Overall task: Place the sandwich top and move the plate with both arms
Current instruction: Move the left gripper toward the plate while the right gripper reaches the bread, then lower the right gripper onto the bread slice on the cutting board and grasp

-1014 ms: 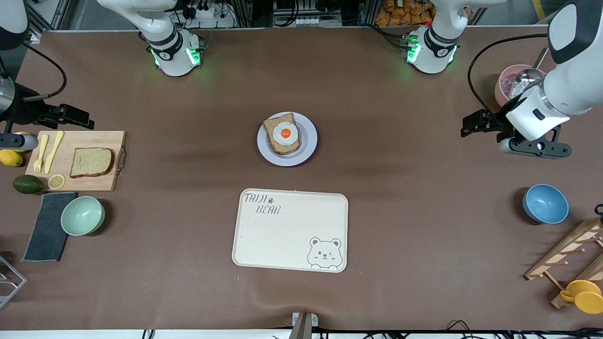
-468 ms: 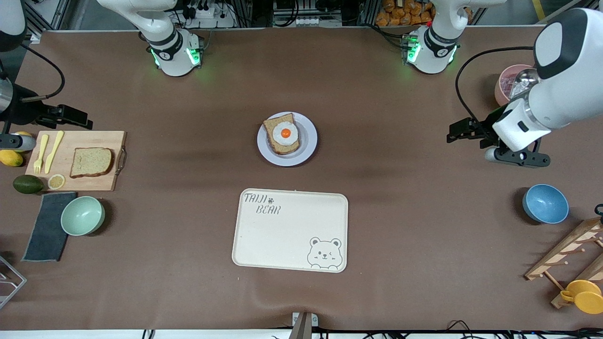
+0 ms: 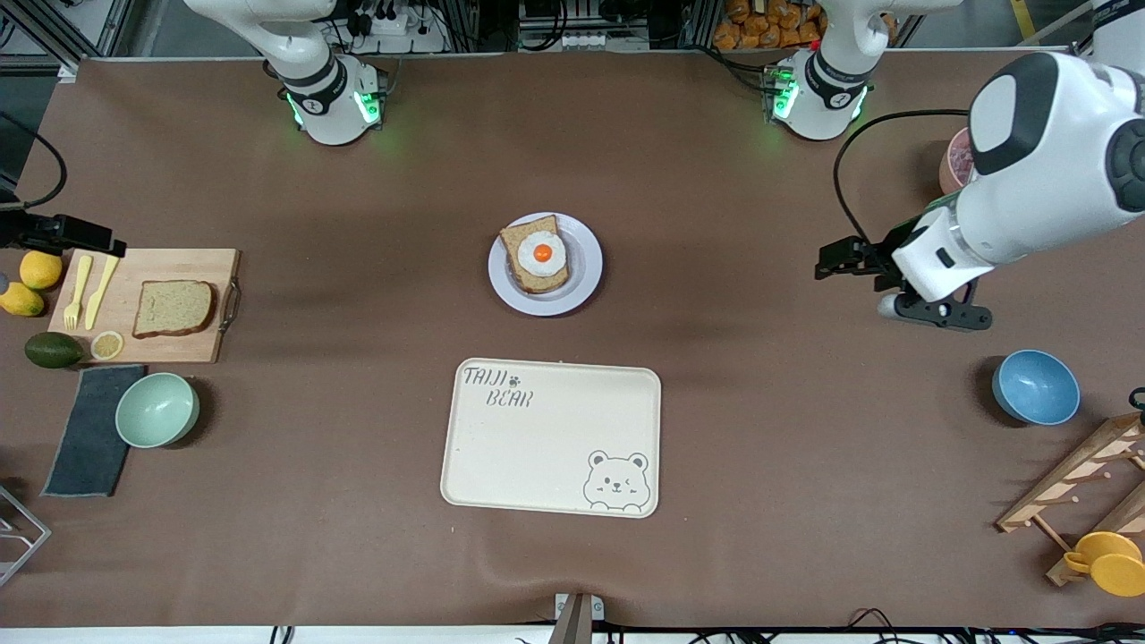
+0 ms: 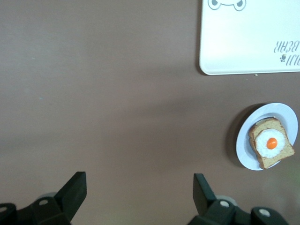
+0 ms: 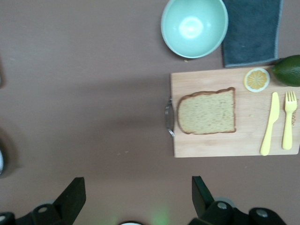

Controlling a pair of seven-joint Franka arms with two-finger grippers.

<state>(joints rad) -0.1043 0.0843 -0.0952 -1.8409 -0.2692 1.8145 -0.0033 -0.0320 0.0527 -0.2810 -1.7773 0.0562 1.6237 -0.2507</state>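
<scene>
On a wooden cutting board [image 3: 143, 305] at the right arm's end of the tabletop [image 3: 769, 429] lies the sandwich top [image 3: 173, 308], a plain brown slice lying flat, apart from both pincers. Beside it on the board rest a yellow knife [image 3: 103, 287] and yellow fork [image 3: 78, 291], with a lemon slice [image 3: 107, 344] at the board's nearer corner. An avocado [image 3: 53, 350] sits just beside that corner; two lemons [image 3: 29, 282] lie off the board's outer end. Nearer the front camera than the board are a mint-green bowl [image 3: 157, 409] and a dark grey cloth [image 3: 89, 441].

Mid-tabletop stands the plate [image 3: 583, 273], carrying a bread slice with a fried egg [image 3: 537, 254]. A cream bear-printed tray [image 3: 552, 437] lies nearer the front camera than the plate, apart from it.

The left pincer [image 4: 139, 194] hangs over bare tabletop toward the left arm's end, fingers [image 4: 75, 191] spread wide and grasping nothing. The right pincer [image 5: 138, 194] is up over the tabletop beside the cutting board, likewise released and empty; its cabled mount and black fingers show at the front view's edge.

A blue bowl [image 3: 1035, 386] sits toward the left arm's end, with a wooden rack [image 3: 1078, 487] and yellow cup [image 3: 1107, 563] nearer the front camera.
</scene>
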